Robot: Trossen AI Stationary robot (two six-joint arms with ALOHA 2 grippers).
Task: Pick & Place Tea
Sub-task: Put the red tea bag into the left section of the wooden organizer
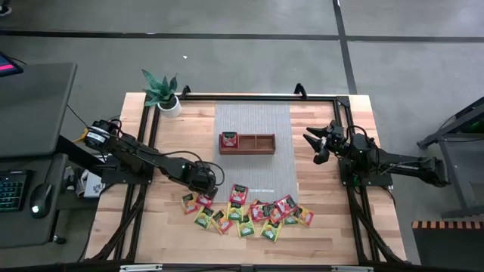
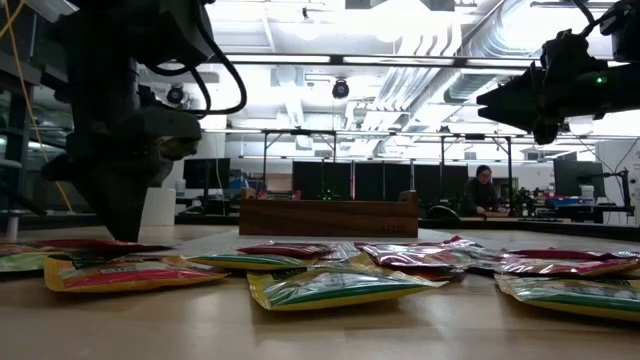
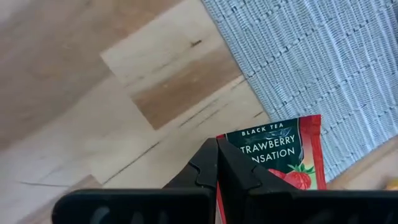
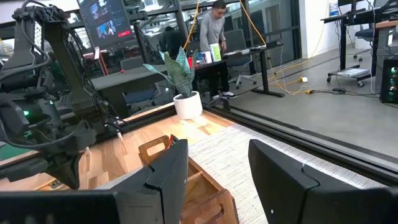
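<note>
Several small red, yellow and green tea packets (image 1: 249, 211) lie flat and overlapping on the wood near the table's near edge, and they also show in the low view (image 2: 330, 285). One red packet (image 1: 228, 140) lies in the left compartment of the brown wooden tray (image 1: 257, 149). My left gripper (image 1: 203, 181) is low at the left end of the pile, shut on a red strawberry tea packet (image 3: 280, 155). My right gripper (image 1: 316, 145) hangs open above the table right of the tray, touching nothing. My left gripper pinches the red strawberry packet between its two shut fingers (image 3: 199, 168), at the packet's side edge (image 3: 225, 146). The rest of the packet sticks out flat beside the fingers. In the low view the fingertips (image 2: 125, 235) reach down to table height; whether the packet is lifted cannot be told.
The tray sits on a grey woven mat (image 1: 253, 174) in the table's middle. A potted plant (image 1: 162, 94) stands at the far left corner. Black frame rails run along the far edge (image 1: 257, 96) and both sides. Bare wood lies right of the mat.
</note>
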